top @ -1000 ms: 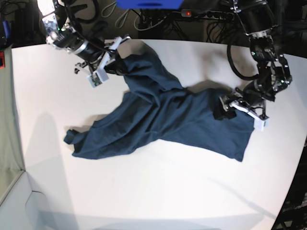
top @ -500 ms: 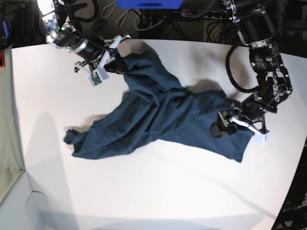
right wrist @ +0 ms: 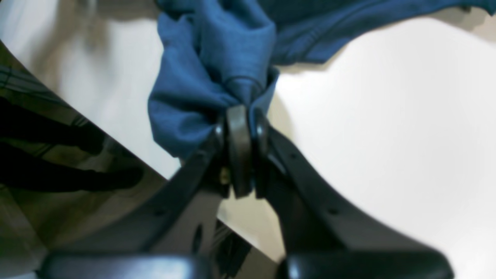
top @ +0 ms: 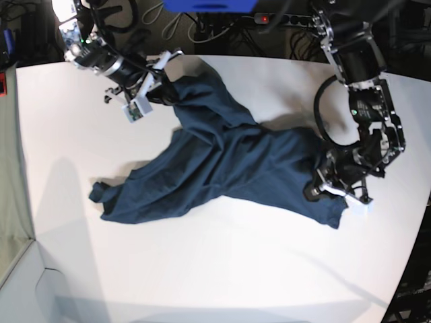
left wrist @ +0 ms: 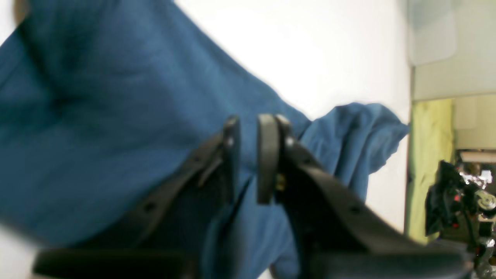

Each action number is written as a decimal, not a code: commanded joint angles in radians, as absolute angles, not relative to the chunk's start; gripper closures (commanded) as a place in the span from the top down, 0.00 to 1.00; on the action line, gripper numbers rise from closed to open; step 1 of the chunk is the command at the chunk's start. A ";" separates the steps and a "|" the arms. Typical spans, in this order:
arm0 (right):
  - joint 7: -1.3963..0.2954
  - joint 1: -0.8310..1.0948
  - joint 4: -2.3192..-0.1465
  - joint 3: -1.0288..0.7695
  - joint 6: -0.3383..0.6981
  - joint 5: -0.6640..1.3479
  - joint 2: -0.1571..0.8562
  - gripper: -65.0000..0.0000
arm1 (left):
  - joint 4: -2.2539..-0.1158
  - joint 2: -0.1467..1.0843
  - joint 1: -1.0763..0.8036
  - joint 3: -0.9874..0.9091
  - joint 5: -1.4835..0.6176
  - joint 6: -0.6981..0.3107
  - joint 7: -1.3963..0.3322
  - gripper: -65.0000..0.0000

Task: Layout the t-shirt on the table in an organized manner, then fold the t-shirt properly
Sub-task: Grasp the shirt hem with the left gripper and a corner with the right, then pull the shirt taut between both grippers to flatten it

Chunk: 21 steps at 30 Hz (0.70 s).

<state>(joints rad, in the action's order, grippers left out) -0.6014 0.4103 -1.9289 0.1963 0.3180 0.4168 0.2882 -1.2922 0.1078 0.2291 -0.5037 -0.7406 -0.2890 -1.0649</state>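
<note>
The dark navy t-shirt (top: 229, 161) lies crumpled and spread out across the white table (top: 222, 269). One end is bunched at the back left and a sleeve trails to the front left. My right gripper (top: 168, 94) is at the back left, shut on a gathered wad of the t-shirt (right wrist: 209, 58), as the right wrist view shows at the right gripper (right wrist: 240, 112). My left gripper (top: 318, 190) hovers above the shirt's right-hand part. In the left wrist view the left gripper (left wrist: 250, 124) has its jaws nearly together, with nothing in the narrow gap.
Cables and a power strip (top: 283, 20) lie beyond the table's back edge. The table edge (right wrist: 174, 174) runs close under my right gripper. The tabletop curves away at the right (top: 417, 202). A pale box corner (top: 20, 289) sits off the front left.
My left gripper has moved toward the front along the shirt's right side and its jaws have gone from wide open to nearly together above the cloth. The right arm has stayed put.
</note>
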 commanded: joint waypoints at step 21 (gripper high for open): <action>-0.579 0.409 -1.945 0.125 0.326 0.427 0.294 0.00 | -1.483 0.209 0.217 -0.565 -0.759 -0.295 -1.069 0.01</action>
<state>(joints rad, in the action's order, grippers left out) -0.6022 0.4126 -1.9289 0.1280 0.3176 0.4168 0.2878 -1.4670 0.2035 0.1974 -0.5671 -0.7403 -0.2893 -1.0740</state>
